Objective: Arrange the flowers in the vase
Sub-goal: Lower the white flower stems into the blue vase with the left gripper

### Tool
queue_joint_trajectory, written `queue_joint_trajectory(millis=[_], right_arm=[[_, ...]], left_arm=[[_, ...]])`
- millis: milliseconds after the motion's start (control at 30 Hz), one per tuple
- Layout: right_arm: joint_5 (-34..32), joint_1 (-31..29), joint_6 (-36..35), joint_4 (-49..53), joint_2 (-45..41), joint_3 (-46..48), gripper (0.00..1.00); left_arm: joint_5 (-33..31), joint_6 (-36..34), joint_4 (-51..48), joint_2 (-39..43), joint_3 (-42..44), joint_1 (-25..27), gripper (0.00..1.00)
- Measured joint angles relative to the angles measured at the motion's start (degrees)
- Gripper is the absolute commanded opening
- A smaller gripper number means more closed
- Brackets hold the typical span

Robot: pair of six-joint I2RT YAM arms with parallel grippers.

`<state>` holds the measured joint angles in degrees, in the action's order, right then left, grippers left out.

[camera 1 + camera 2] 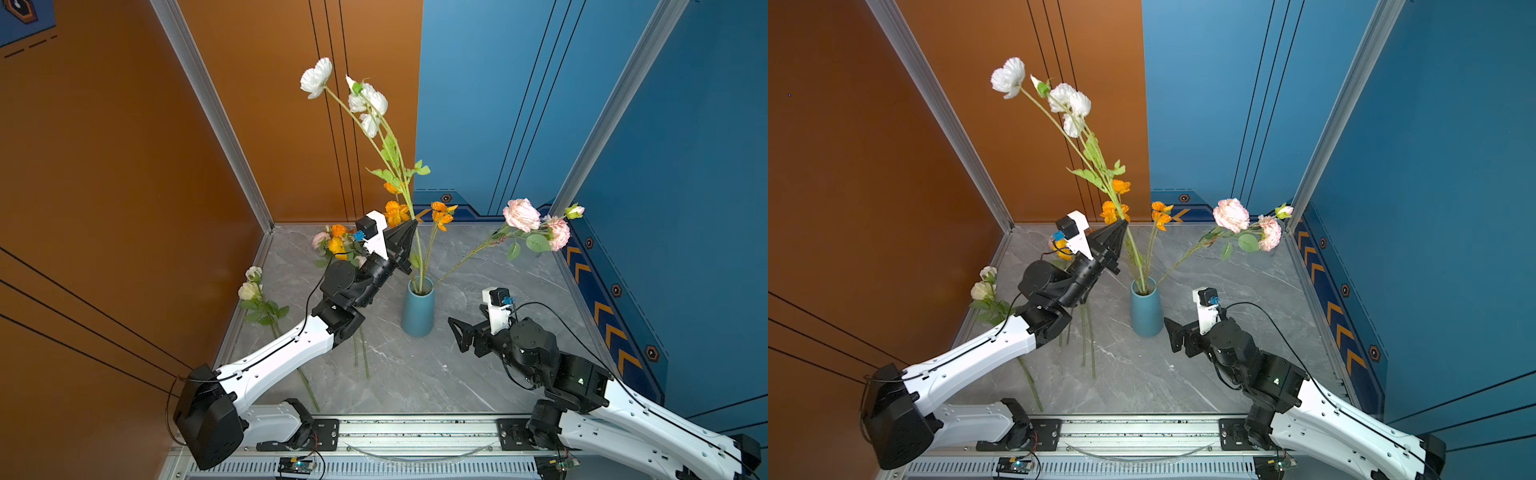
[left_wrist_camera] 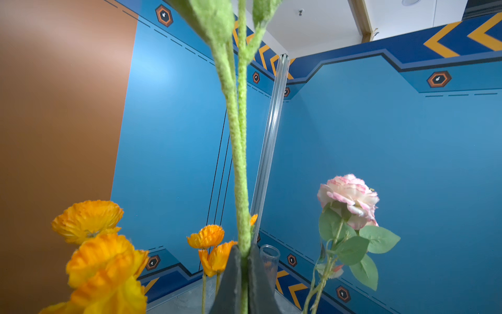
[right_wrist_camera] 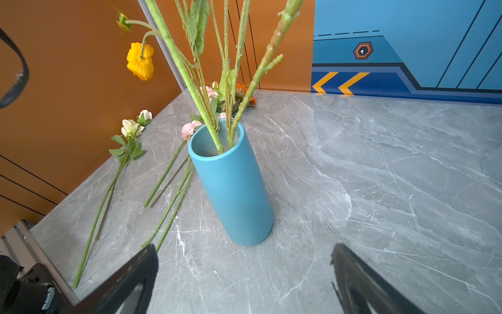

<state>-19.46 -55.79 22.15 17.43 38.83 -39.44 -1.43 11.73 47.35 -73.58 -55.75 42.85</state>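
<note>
Presently, operator, your holdings read thus.

Vase (image 1: 417, 311): blue, round, upright on the grey stone-patterned table (image 1: 478, 374), between your two arms.

White flowers (image 1: 365, 99): several blooms on one long branching stalk. It leans toward the orange wall and rises high above everything else. Its foot reaches down into the vase mouth.

Left pincer (image 1: 413, 224): pressed together on the white flowers' stalk, above the vase and a little to its left in both top views. Your left wrist view shows the fuzzy green stem (image 2: 240, 163) rising from between the two black fingers (image 2: 229, 280).

Orange flowers (image 1: 441, 214): standing in the vase, blooms just beside the left pincer's tip.

Pink flowers (image 1: 521, 214): also in the vase, leaning far out toward the blue wall.

Right pincer (image 1: 457, 336): spread wide and holding nothing. It sits well above the table, just right of the vase and facing it.

Cream flowers (image 1: 250, 289): lying flat on the table by the orange wall, well apart from the vase.

Mixed flowers (image 1: 334, 243): pink and orange, lying on the table behind your left arm and partly hidden by it. Their long stems (image 3: 168, 201) run past the foot of the vase.
</note>
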Motion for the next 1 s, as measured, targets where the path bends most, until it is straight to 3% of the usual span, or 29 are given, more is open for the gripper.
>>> queue_joint_trajectory(millis=[400,633,1000], right_arm=[[2.3,1.1,0.0,-1.2,3.0,0.0,1.00],[3.4,1.8,0.0,-2.6,3.0,0.1,1.00],[4.6,1.8,0.5,-4.6,3.0,1.5,1.00]], left_arm=[[0.0,-9.4,24.5,-5.0,15.2,4.6,0.00],[-4.4,-12.8,29.8,-5.1,20.1,6.7,0.00],[-10.0,-12.4,31.7,-7.1,25.2,8.7,0.00]])
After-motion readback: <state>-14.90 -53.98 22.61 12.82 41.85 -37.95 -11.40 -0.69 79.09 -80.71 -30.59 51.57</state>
